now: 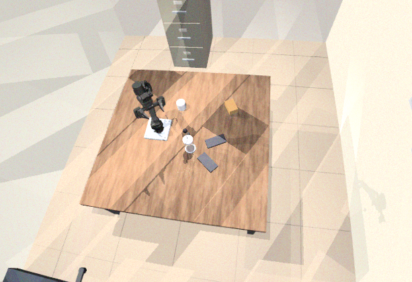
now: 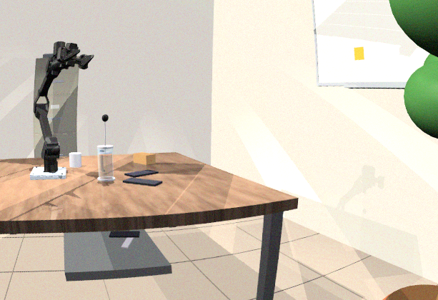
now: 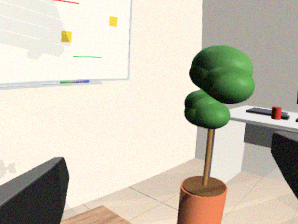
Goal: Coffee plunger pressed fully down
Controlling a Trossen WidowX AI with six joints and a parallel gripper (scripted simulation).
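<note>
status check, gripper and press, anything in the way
Gripper open, empty, high above the table. Coffee press upright, plunger knob fully raised, untouched. Path down to the knob unobstructed; white cup stands off to the side.
</note>
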